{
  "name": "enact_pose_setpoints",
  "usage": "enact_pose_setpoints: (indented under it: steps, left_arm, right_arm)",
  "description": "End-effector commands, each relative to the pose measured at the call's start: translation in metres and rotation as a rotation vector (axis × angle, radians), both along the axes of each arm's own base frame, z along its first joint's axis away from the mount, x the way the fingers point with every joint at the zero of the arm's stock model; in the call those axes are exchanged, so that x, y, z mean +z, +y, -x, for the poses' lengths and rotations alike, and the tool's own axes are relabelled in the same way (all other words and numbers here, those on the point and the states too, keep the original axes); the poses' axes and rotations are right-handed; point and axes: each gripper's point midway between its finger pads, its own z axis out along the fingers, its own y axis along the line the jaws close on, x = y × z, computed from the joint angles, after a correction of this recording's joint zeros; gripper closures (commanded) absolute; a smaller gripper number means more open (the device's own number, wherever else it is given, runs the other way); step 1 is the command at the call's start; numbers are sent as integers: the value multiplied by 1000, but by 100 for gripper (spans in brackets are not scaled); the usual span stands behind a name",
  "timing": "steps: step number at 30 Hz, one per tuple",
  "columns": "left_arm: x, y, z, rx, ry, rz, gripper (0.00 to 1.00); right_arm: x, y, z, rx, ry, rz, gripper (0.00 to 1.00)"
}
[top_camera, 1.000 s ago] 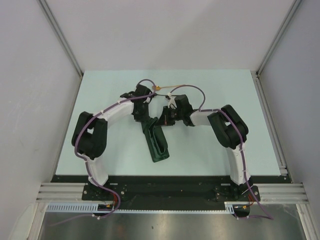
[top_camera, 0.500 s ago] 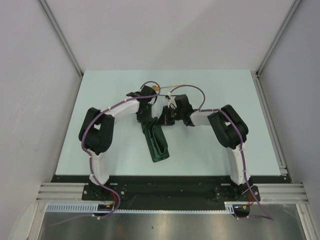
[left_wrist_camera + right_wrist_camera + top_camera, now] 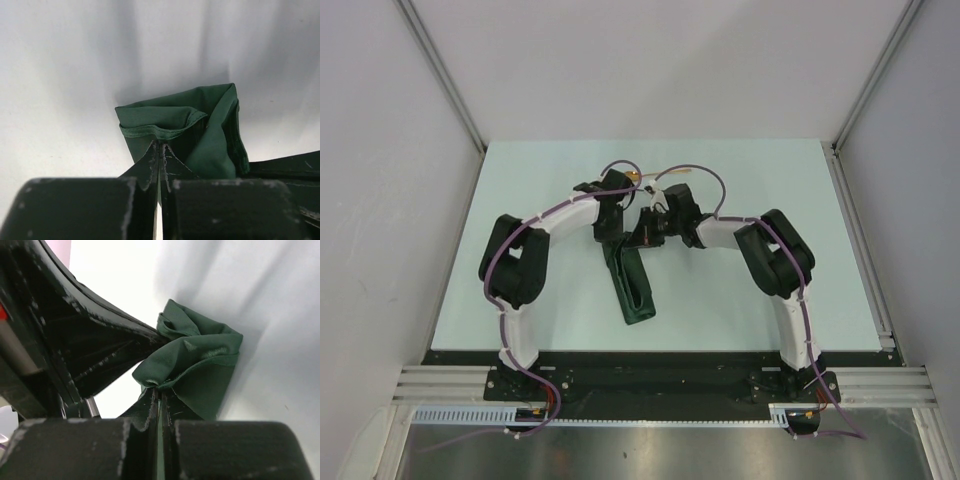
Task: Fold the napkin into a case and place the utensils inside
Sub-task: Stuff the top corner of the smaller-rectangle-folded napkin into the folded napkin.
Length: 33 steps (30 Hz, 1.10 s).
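Pale mint surface [image 3: 750,180] inside white walls carries the dark green case [image 3: 638,295], a narrow folded pouch lying lengthwise at the middle with its far end under both arms. The left fingers [image 3: 146,167] are pressed together on the hem at the pouch's mouth. The right fingers [image 3: 145,407] are likewise closed, pinching a bunched edge of the same cloth. A gold spoon [image 3: 636,178] lies just beyond the arms.

White-shelled arms [image 3: 560,215], bulky black joints [image 3: 510,270], purple cables [image 3: 620,163], scuffed black gripper fingers [image 3: 147,167]
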Motion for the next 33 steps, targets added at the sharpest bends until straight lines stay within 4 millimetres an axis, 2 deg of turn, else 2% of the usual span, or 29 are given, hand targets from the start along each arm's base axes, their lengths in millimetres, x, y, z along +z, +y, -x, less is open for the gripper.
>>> enact_pose_setpoints:
  steps: [1, 4, 6, 7, 9, 15, 17, 21, 23, 25, 33]
  left_arm:
    - [26, -13, -4, -22, -68, 77, 100]
    - [29, -16, 0, -13, -73, 125, 100]
    - [34, -20, 0, -5, -83, 171, 100]
    - [33, -19, 2, -1, -81, 177, 100]
    - [36, -19, 1, 14, -86, 200, 100]
    - [38, -17, -1, 64, -83, 267, 100]
    - [38, -15, 0, 81, -80, 281, 100]
    - [37, -10, 2, 113, -83, 288, 100]
    - [44, -10, 1, 124, -105, 313, 100]
    - [45, -10, 2, 123, -100, 319, 100]
    - [33, -8, 4, 123, -68, 301, 100]
  right_arm:
    - [7, 18, 2, 45, 1, -18, 100]
    - [0, 28, 3, 41, 31, -33, 100]
    - [4, 36, 4, 41, 46, -78, 100]
    - [-4, 38, 4, 37, 57, -75, 100]
    - [-8, 42, 3, 32, 61, -88, 100]
    - [-36, 41, 2, 38, 75, -49, 100]
    - [-36, 39, 4, 51, 73, -47, 100]
    - [-29, 33, 0, 42, 64, -61, 95]
    - [-27, 32, -3, 37, 71, -68, 88]
    - [-19, 33, -2, 49, 77, -93, 87]
    - [2, 18, -1, 23, 67, -74, 74]
